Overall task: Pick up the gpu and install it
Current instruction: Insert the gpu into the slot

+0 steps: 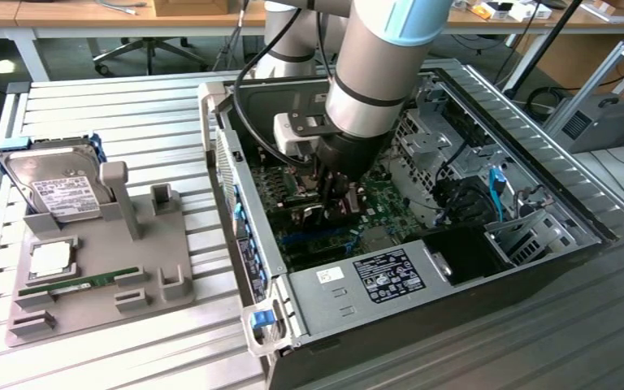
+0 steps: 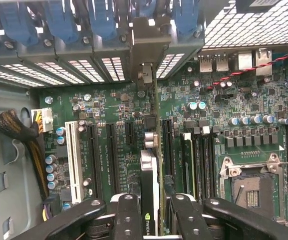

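right now your jaws are closed partway around the gpu (image 2: 150,172). they pinch the card by its two faces, and it stands edge-on above the motherboard (image 2: 109,107), about mid-board among the long black expansion slots (image 2: 112,152). its metal end bracket (image 2: 145,47) reaches the motherboard's back edge, under the blue clips (image 2: 59,20) of the case (image 2: 4,200). you cannot tell from these views whether the card's edge connector is in a slot or only over it.

your main risk, by my judgement, is misalignment. if the card sits a little off the slot line or leans, pressing down would drive the connector onto the slot's lip or onto the small parts beside it on the motherboard. the bracket could also catch at the motherboard's back edge and lever the card sideways in the grip. a hold on so thin a board may let it slip or twist under load. the memory slots (image 2: 193,165) lie close beside the card on the motherboard, so a sideways shove could strike them.
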{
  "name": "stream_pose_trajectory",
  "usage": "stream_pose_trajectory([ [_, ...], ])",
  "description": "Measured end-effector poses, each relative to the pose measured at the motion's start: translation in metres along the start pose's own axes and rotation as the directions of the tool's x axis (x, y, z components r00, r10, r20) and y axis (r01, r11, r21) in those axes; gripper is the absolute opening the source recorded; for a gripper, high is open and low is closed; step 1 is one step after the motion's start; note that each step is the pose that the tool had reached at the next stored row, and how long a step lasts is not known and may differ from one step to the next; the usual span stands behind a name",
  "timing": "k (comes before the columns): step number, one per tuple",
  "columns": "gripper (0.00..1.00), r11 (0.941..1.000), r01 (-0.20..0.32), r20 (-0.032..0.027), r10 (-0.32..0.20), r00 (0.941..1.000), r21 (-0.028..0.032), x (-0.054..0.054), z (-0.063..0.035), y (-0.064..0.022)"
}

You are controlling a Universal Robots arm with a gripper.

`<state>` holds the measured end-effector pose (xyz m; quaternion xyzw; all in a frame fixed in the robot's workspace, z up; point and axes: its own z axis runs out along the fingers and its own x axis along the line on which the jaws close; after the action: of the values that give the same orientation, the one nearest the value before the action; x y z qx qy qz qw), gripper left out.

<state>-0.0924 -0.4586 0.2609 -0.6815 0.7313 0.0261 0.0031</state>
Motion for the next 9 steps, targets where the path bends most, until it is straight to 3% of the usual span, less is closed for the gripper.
stream_pose_trajectory([
  [6,0.27,1.0,0.0,0.0005,0.0,1.0,-0.0001,0.0001,0.0018,0.0],
  [9,0.27,1.0,0.0,0.0055,0.0,1.0,-0.0004,0.0001,0.0019,0.0],
])
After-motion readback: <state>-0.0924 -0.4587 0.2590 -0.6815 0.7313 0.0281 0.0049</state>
